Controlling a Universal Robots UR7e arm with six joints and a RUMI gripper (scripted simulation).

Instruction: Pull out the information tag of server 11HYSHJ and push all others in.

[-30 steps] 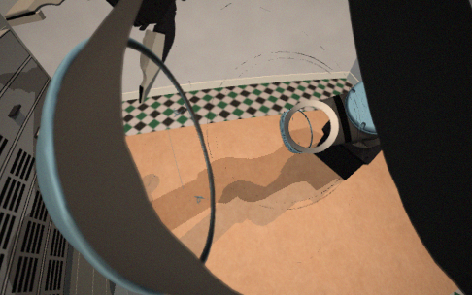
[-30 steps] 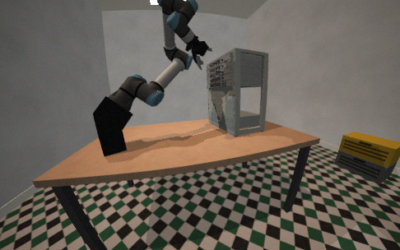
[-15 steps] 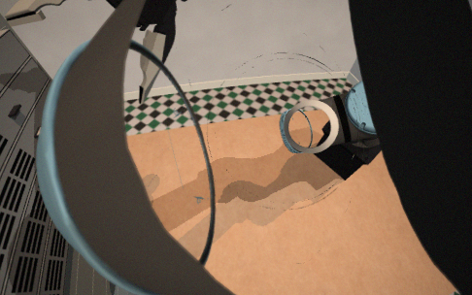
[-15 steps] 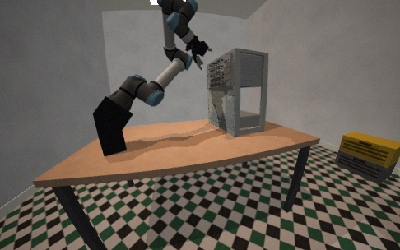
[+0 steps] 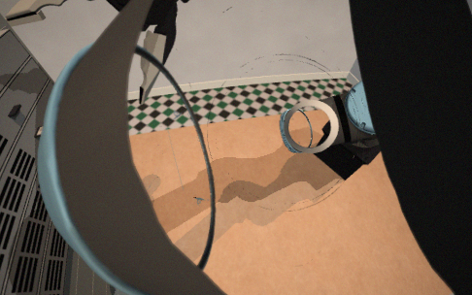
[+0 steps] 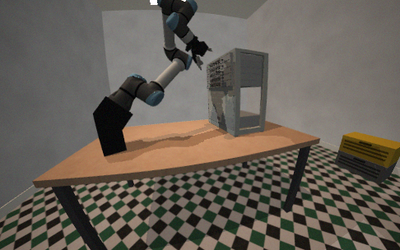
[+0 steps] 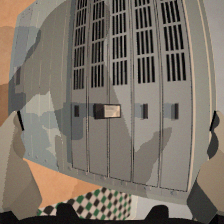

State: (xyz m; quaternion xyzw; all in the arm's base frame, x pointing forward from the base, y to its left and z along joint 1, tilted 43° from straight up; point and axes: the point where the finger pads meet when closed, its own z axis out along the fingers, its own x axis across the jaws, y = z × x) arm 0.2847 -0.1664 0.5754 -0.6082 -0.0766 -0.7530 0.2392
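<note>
The grey server rack (image 6: 247,74) (image 7: 50,75) (image 5: 21,194) stands on the wooden table (image 6: 173,152), at its far right. In the wrist view its front fills the frame, turned so that the servers run as upright strips. One information tag (image 7: 109,111) is wider and lighter than the others and looks drawn out towards me. I cannot read any lettering on it. Three other tags (image 7: 76,111) (image 7: 145,111) (image 7: 174,111) show as small dark slots. My gripper (image 6: 201,55) (image 7: 116,112) is open and empty, a short way in front of the rack's upper servers.
The arm's black base (image 6: 110,125) (image 5: 347,146) stands on the table's left part. A near arm link (image 5: 87,184) blocks much of the top view. A yellow and grey box (image 6: 368,156) lies on the checkered floor at the right.
</note>
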